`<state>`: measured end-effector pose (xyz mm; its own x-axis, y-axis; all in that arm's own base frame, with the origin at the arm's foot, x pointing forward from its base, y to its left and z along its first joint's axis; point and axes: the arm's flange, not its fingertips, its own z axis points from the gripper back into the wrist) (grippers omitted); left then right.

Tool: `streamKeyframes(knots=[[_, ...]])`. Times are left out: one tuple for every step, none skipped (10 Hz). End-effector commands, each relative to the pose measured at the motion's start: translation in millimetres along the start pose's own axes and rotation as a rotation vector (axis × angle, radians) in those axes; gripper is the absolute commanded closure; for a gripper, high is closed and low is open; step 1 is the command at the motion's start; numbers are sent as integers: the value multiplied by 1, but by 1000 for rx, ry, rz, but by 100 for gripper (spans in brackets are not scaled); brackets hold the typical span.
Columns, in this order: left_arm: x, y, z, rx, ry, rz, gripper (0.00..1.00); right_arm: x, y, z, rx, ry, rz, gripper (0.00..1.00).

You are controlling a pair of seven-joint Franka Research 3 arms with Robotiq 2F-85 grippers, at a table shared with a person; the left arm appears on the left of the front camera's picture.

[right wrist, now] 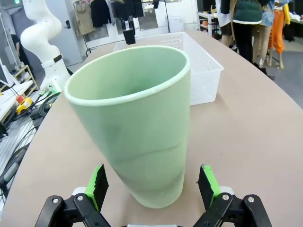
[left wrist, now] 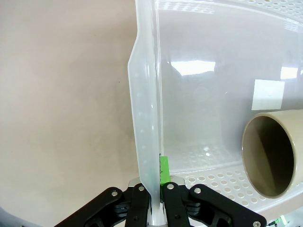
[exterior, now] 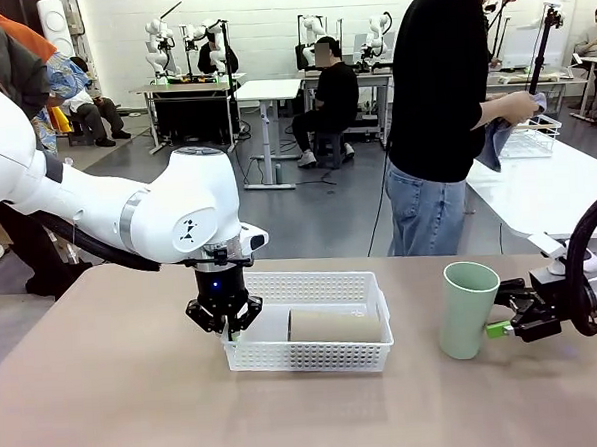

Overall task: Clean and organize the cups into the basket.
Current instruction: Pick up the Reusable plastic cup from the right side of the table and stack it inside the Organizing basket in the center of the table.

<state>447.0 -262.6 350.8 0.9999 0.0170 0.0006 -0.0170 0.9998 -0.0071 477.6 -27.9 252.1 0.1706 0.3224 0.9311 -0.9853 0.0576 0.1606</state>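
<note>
Standing upright, right of basket [exterior: 316, 358]: mint cup [right wrist: 132, 123], axis vertical, just ahead of spread jaws of right gripper [right wrist: 152, 182], pads [right wrist: 98, 187] not touching. Left gripper [exterior: 227, 327] clamped on basket wall; tan cup [exterior: 334, 325] lying inside.
</note>
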Motion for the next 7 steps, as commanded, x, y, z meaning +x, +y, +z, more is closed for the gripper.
streamKeyframes(knots=[[-1,0,0,-2,1,2,100,4,-5,-15,3,11,-7,0],[-1,0,0,-2,1,2,100,6,-4,-20,8,14,2,0],[-1,0,0,-2,1,2,100,8,-4,-26,12,10,16,0],[-1,0,0,-2,1,2,100,8,-4,-31,24,13,21,0],[-1,0,0,-2,1,2,100,7,-4,-35,31,17,25,0],[-1,0,0,-2,1,2,100,6,-5,-38,49,22,40,0],[-1,0,0,-2,1,2,100,5,-3,-41,67,30,46,0]])
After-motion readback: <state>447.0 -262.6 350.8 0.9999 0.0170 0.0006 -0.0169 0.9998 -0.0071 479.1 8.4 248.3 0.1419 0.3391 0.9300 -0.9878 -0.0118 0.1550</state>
